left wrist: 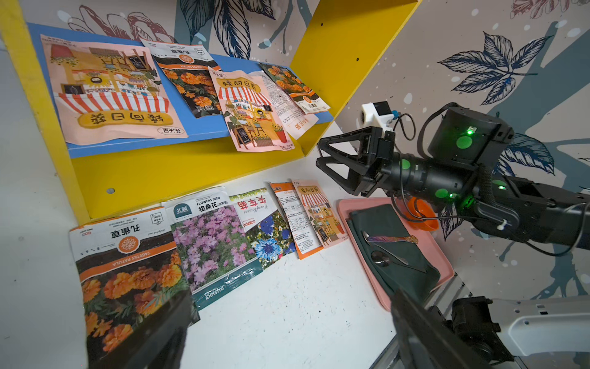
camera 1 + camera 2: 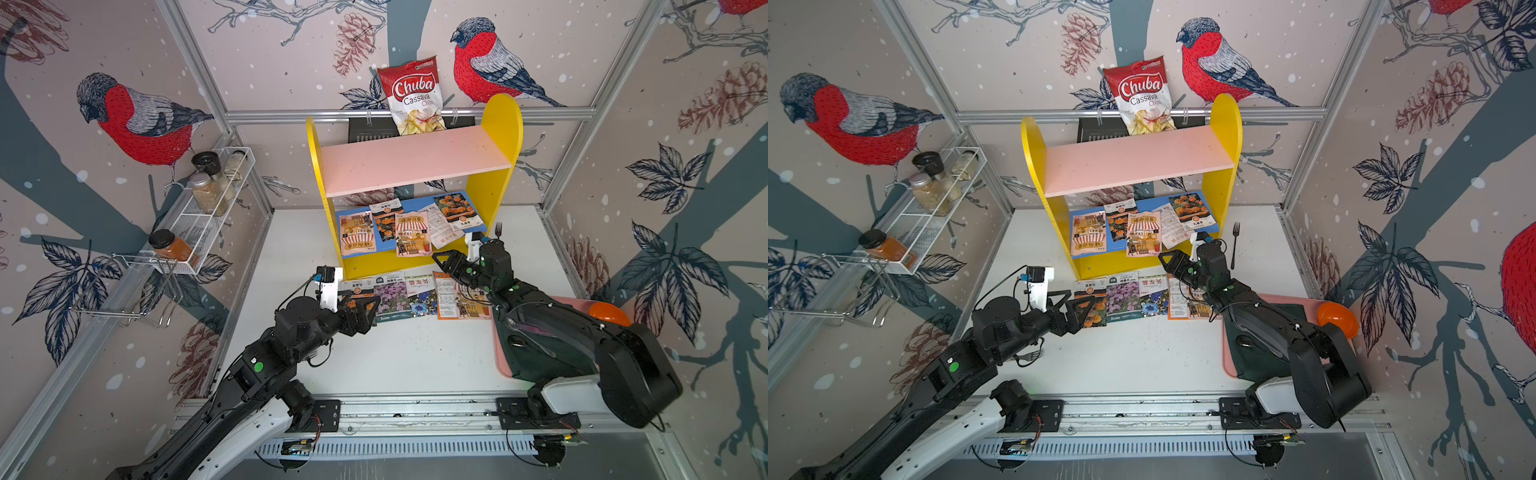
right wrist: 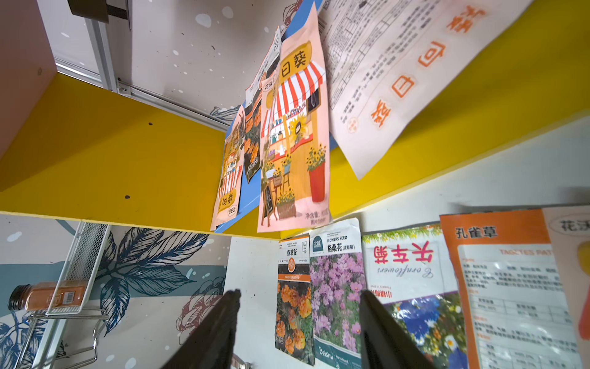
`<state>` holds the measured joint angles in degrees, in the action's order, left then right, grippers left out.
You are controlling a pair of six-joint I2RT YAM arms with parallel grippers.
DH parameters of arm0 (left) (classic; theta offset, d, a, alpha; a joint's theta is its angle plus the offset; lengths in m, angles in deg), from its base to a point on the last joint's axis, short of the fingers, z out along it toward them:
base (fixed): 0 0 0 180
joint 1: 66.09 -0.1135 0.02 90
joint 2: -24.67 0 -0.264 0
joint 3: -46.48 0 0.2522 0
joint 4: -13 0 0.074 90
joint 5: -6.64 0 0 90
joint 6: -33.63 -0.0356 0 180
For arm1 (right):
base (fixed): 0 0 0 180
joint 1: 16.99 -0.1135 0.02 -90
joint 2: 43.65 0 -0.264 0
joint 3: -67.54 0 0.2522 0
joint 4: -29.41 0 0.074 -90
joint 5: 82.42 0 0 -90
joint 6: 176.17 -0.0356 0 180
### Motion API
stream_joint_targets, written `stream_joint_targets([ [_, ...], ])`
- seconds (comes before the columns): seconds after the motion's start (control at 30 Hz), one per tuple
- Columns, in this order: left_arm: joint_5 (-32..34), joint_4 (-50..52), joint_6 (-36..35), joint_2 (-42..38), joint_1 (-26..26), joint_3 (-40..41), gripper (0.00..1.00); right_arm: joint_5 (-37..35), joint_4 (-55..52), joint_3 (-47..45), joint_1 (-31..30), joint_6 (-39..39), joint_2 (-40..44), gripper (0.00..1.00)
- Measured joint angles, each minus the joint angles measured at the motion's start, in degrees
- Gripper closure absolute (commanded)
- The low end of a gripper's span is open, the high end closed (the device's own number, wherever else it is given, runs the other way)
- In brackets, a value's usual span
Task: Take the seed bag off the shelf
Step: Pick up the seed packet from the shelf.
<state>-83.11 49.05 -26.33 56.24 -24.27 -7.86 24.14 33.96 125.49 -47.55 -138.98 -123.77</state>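
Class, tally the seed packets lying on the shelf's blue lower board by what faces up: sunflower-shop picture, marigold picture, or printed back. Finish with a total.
Sunflower-shop packets: 2
Marigold packets: 2
Printed-back packet: 1
Total on the blue board: 5

both top views look steeply down from high above and behind the jaws, covering the whole cell. each wrist view looks out close past its own jaws at the shelf point(image 1: 338, 48); both share its blue lower board point(image 1: 204, 132).
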Motion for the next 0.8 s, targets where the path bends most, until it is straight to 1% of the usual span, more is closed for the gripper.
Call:
stream_joint_targets([
  [0.27, 1.2, 1.2, 0.0, -0.8, 0.0, 0.0, 0.03, 3.5, 5.3, 2.6, 1.1, -2.7, -7.1, 0.47],
  [0.43, 1.4, 1.3, 0.0, -0.7, 0.0, 0.0, 0.03, 5.0, 7.7, 3.8, 1.3, -3.1, -10.7, 0.51],
  [0.8, 1.6, 1.2, 0.0, -1.1, 0.0, 0.7, 0.03, 6.3, 9.0, 8.0, 1.7, -4.3, -15.5, 0.6],
])
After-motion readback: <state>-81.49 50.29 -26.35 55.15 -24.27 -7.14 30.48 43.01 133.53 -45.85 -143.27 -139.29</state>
